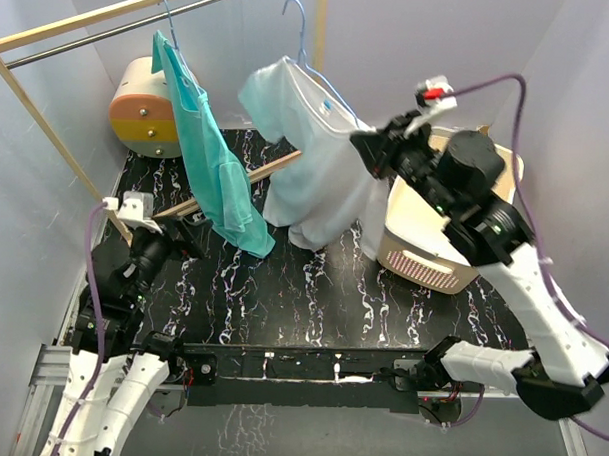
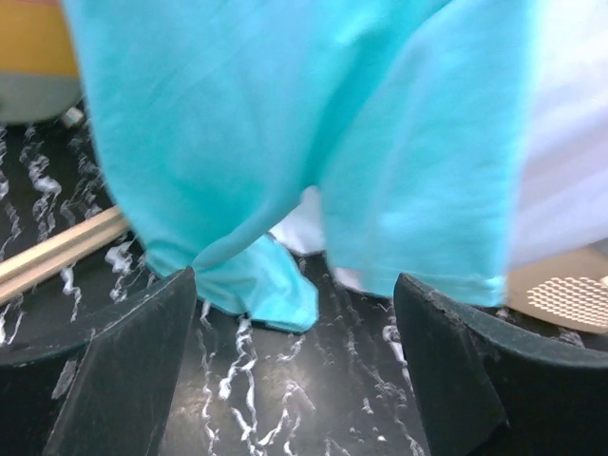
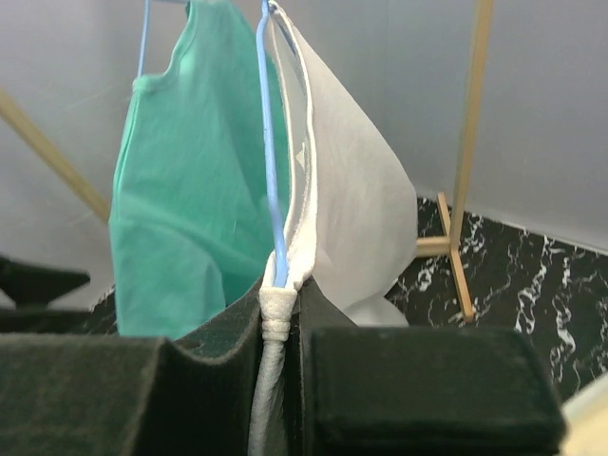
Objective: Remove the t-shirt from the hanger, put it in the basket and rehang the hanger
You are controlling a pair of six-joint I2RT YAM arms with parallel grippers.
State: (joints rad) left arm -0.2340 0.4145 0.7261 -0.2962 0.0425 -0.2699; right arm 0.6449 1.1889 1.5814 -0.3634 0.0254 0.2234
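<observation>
Nearest, low and left of the white shirt (image 1: 312, 168), the left gripper (image 2: 294, 281) hovers above the table (image 1: 312, 298) with its jaws spread wide and nothing between them; the hem of the teal shirt (image 2: 285, 123) hangs just ahead of its fingers, apart from them. Just right of the white shirt, the right gripper (image 3: 282, 291) is clamped tight on a bunched edge of that shirt; the wire of the blue hanger (image 3: 271, 142) runs down to the same spot, and whether the jaws also pinch the wire cannot be told. The white shirt is on its hanger, draped off the wire and pulled toward the right gripper, its lower end trailing to the table. The basket (image 1: 423, 260) sits right of the shirt, touching its cloth; the teal shirt hangs just left of it on a hanger of its own. Above and behind the white shirt runs the rail (image 1: 122, 24) that carries only the teal shirt's hook; farthest, behind and left, lies a yellow and orange drum (image 1: 140, 110).
</observation>
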